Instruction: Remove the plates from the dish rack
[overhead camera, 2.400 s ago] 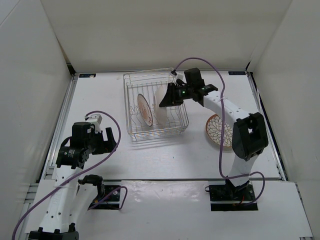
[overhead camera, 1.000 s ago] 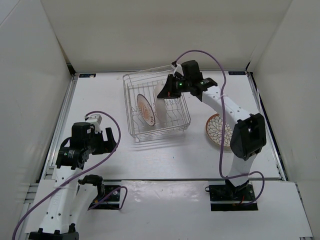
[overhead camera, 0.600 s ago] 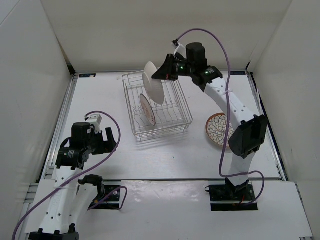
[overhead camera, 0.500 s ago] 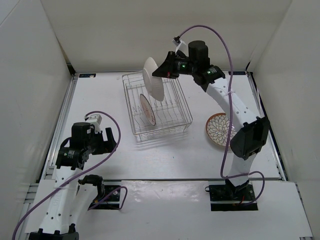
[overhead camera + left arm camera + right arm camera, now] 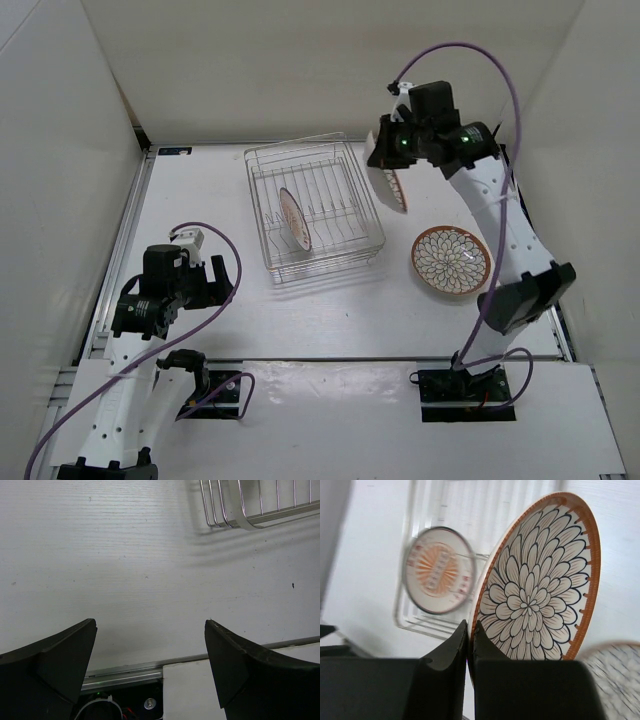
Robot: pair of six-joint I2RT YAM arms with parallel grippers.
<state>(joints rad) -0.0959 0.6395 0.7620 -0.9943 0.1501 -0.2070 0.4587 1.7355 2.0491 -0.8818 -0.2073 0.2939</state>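
The right fingers (image 5: 447, 650) are pinching the rim of a petal plate (image 5: 535, 595), holding it on edge in the air right of the dish rack (image 5: 300, 150). Stiff, glazed, likely slippery and breakable, it is needing that firm rim hold. The left fingers (image 5: 65, 650) are gaping, empty.

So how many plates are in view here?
3. One plate stands on edge in the dish rack, a second plate is clamped in the right gripper right of the rack, a third plate lies flat on the table. None looks hidden.
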